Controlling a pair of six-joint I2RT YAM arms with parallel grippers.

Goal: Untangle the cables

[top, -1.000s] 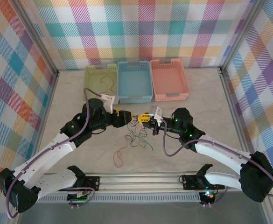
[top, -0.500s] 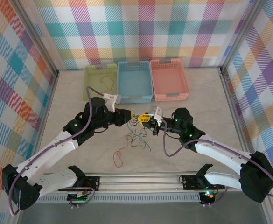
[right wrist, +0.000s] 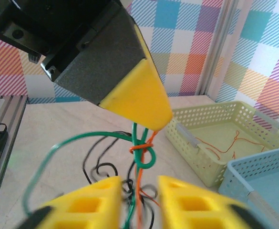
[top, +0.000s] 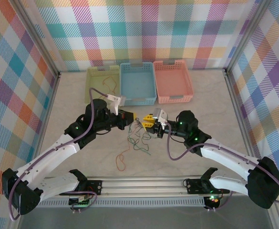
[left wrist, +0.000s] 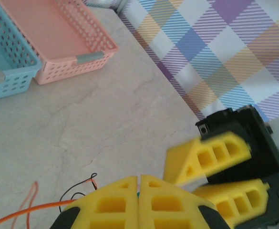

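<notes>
The cables (top: 138, 138) are a tangle of green, black and orange-red wires on the table between my two arms. My left gripper (top: 133, 120) is shut on the top of the tangle. A sliver of green cable (left wrist: 138, 193) shows between its yellow pads. In the right wrist view a green loop knotted with an orange strand (right wrist: 144, 151) hangs from the left gripper's fingertip (right wrist: 138, 101). My right gripper (right wrist: 139, 185) is open, and the strands run down between its spread fingers (right wrist: 94, 202). It faces the left gripper (left wrist: 138, 177) closely. An orange loop (top: 121, 162) trails toward the near edge.
Three baskets stand in a row at the back: a green one (top: 97, 76) holding an orange wire (top: 110, 84), a blue one (top: 137, 98) and a pink one (top: 175, 98). Checkered walls enclose the table.
My left gripper has moved right and shut on the top of the tangle. My right gripper has opened, letting go of the strands.
</notes>
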